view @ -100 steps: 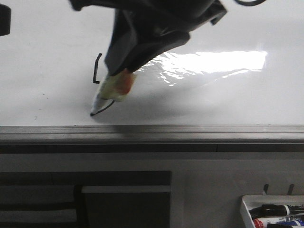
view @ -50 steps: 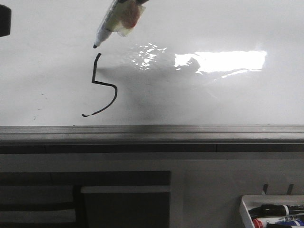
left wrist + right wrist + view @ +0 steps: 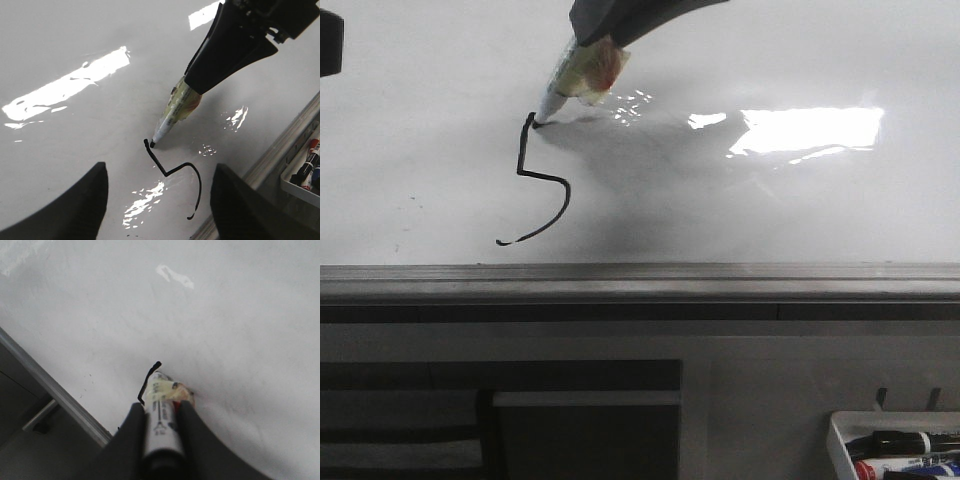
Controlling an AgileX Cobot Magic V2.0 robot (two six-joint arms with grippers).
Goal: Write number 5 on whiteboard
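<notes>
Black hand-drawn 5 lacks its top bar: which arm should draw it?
Right. Its gripper holds the taped marker with the tip at the stem top of the 5; the left gripper is open, empty.

One whiteboard (image 3: 800, 200) fills the far part of the scene, with one grey rail (image 3: 720, 280) along its near edge. One drawn digit, the number 5 (image 3: 535, 180), sits on the board's left half. One marker (image 3: 570, 75) touches the board there. One white tray (image 3: 840, 440) hangs at the near right; in it I count four more markers: two black (image 3: 910, 441), one red (image 3: 870, 468) and one blue (image 3: 932, 466). Two grippers show: the right gripper (image 3: 160, 412) and the left gripper (image 3: 157, 200).
</notes>
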